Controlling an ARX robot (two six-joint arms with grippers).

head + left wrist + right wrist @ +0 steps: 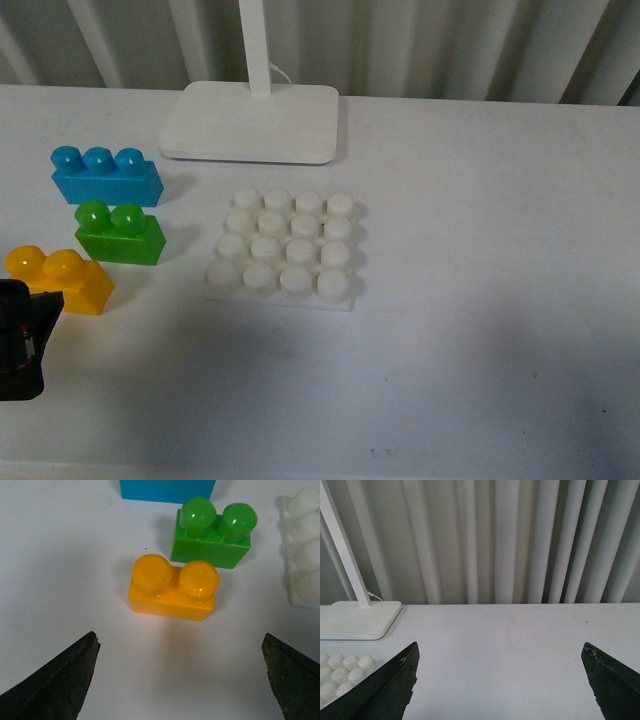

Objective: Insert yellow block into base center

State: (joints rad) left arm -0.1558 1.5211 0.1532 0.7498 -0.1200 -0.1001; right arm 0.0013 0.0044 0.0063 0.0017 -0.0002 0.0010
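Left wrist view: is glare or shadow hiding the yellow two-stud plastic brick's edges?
Left wrist view: yellow-orange two-stud plastic brick sharp, only small highlights on its studs, faint soft shadow beside it. Front view: softer focus, the flat white studded plastic plate low-contrast against the white table.

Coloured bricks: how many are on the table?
3. The blue brick is farthest back on the left, the green brick just in front of it, the yellow block nearest, by the left gripper. None seems hidden.
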